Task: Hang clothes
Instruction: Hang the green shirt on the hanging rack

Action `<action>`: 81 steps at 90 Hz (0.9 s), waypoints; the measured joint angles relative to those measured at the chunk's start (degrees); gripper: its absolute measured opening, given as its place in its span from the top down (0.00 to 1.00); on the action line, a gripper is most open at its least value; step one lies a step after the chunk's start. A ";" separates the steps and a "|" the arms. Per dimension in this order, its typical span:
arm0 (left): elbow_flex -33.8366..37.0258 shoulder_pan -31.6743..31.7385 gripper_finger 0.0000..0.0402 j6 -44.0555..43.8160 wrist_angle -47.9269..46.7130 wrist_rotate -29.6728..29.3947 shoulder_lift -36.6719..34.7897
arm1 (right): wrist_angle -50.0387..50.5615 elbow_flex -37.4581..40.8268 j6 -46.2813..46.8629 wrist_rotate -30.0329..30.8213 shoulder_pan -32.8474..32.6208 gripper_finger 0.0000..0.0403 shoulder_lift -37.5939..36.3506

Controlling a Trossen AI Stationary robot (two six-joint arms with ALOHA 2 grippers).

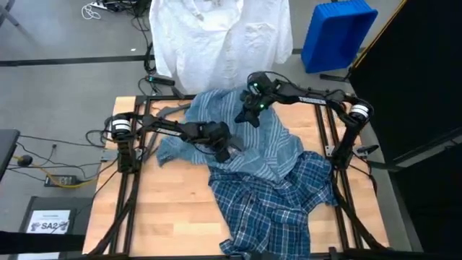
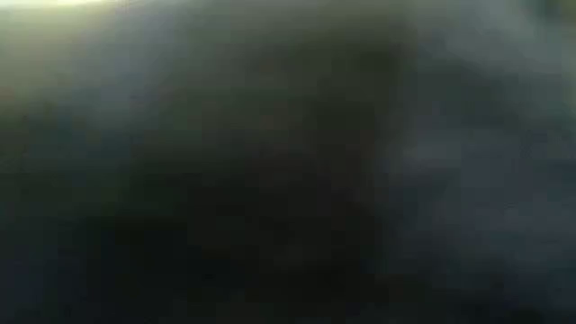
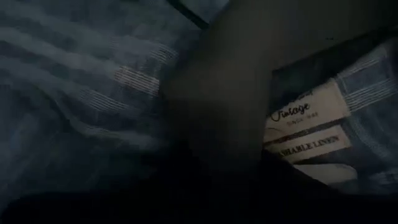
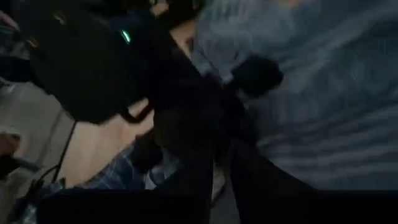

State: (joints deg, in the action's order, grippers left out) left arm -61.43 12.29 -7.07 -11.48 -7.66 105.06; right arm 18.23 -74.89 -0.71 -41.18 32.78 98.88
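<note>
Overhead, the striped shirt (image 1: 238,133) lies crumpled across the middle of the wooden counter (image 1: 170,209), its lower edge overlapping the plaid shirt (image 1: 278,206), which spills toward the counter's near edge. The white shirt (image 1: 220,40) hangs spread beyond the far edge, beside a blue bin (image 1: 336,32). The left tool (image 1: 225,150) is pressed down into the striped fabric (a sewn label (image 3: 308,134) shows right beside it); I cannot tell how its fingers stand. The right tool (image 1: 249,115) hovers over the same shirt's far part, fingers likewise unreadable.
</note>
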 joint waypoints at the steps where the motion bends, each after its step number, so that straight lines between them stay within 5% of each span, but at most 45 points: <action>1: -0.29 0.00 0.80 0.27 -0.17 -0.33 0.00 | 0.02 0.00 -0.01 0.19 0.11 0.94 -0.43; 22: -8.87 -1.59 0.81 7.41 -6.26 -10.50 -0.69 | -0.19 0.00 1.16 2.18 3.25 0.92 -11.57; 48: -18.12 -7.38 0.82 23.17 -6.03 -40.33 -1.35 | 0.86 0.00 6.87 4.94 8.82 0.85 -21.67; 67: -18.14 -9.95 0.82 33.86 -1.61 -52.02 -1.38 | 6.89 0.39 9.89 5.43 12.92 0.68 -23.20; 81: -18.14 -10.08 0.82 35.23 -1.59 -55.22 -1.38 | -0.36 3.68 16.80 1.01 9.12 0.51 -23.11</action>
State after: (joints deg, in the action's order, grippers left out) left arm -79.57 2.22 28.16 -13.08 -62.88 103.68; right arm 17.88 -71.21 16.09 -40.17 41.90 75.77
